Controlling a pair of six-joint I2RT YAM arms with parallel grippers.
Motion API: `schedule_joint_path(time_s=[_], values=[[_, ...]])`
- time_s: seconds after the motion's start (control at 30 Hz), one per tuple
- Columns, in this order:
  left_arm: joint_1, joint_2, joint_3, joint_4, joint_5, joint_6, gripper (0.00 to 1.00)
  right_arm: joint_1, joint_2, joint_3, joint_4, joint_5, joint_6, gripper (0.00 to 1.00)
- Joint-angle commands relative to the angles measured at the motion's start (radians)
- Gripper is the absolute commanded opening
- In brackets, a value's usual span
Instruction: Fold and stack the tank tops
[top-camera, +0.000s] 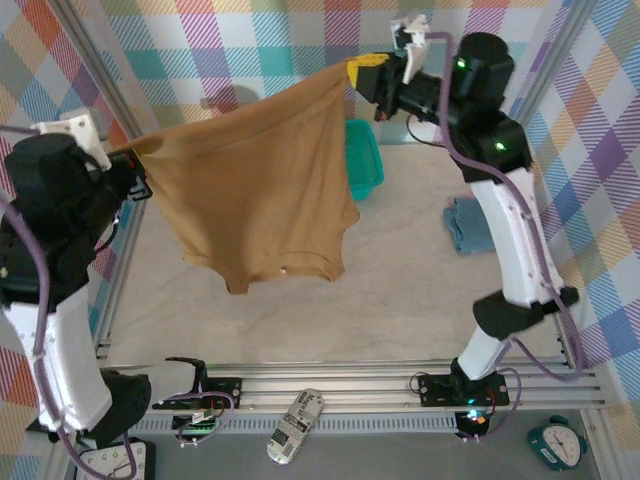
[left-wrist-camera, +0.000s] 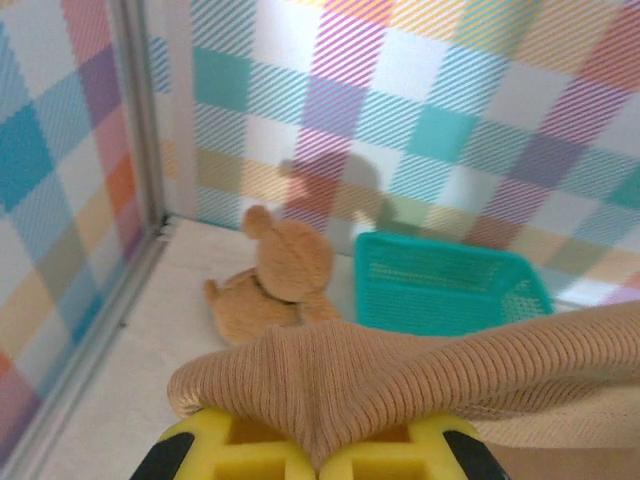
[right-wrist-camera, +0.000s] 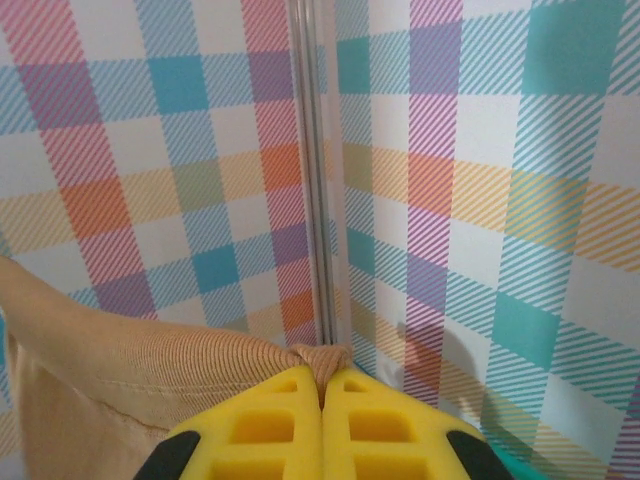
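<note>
An ochre brown tank top (top-camera: 255, 180) hangs spread in the air between both arms, upside down, its straps dangling just above the table. My left gripper (top-camera: 135, 160) is shut on its left hem corner; the ribbed cloth (left-wrist-camera: 330, 385) bunches over the yellow fingers (left-wrist-camera: 240, 455). My right gripper (top-camera: 362, 68) is shut on the other corner, high at the back, a pinch of brown cloth (right-wrist-camera: 322, 358) between its yellow fingers (right-wrist-camera: 260, 430). A slate blue tank top (top-camera: 468, 222) lies folded on the table at the right, behind the right arm.
A teal mesh basket (top-camera: 362, 158) (left-wrist-camera: 445, 285) stands at the back behind the hanging top. A brown teddy bear (left-wrist-camera: 275, 285) sits in the back left corner. Plaid walls enclose the table (top-camera: 400, 290). A remote (top-camera: 296, 425) and a clock (top-camera: 556, 442) lie beyond the near rail.
</note>
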Motion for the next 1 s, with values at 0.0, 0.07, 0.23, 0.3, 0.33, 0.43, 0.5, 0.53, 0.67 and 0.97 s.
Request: schedule_joint_path(time_s=[0.0, 0.07, 0.23, 0.3, 0.33, 0.43, 0.5, 0.53, 0.67, 0.97], values=[[0.029, 0.087, 0.013, 0.077, -0.161, 0.07, 0.0, 0.007, 0.135, 0.117, 0.014, -0.064, 0.044, 0.0], [0.055, 0.117, 0.054, 0.071, -0.185, 0.08, 0.0, 0.041, 0.204, 0.202, -0.003, -0.052, 0.03, 0.0], [0.094, 0.1, 0.071, 0.072, -0.232, 0.156, 0.0, 0.092, 0.273, 0.255, 0.042, -0.059, 0.034, 0.0], [0.098, 0.074, 0.078, 0.069, -0.246, 0.199, 0.0, 0.104, 0.276, 0.255, 0.061, -0.068, 0.041, 0.0], [0.097, 0.055, 0.076, 0.07, -0.246, 0.218, 0.0, 0.106, 0.276, 0.252, 0.067, -0.079, 0.056, 0.0], [0.096, -0.044, 0.018, 0.102, -0.182, 0.249, 0.0, 0.108, 0.283, 0.247, 0.036, -0.119, 0.096, 0.0], [0.078, -0.125, -0.046, 0.121, -0.11, 0.273, 0.0, 0.108, 0.275, 0.223, -0.035, -0.138, 0.094, 0.0], [0.068, -0.164, -0.083, 0.131, -0.072, 0.29, 0.0, 0.108, 0.266, 0.193, -0.068, -0.149, 0.09, 0.0], [0.044, -0.338, -0.287, 0.167, 0.112, 0.304, 0.0, 0.097, 0.185, -0.003, -0.218, -0.165, 0.024, 0.0], [0.022, -0.634, -0.999, 0.223, 0.651, -0.09, 0.0, -0.024, -0.01, -0.617, -0.325, -0.231, -0.127, 0.0]])
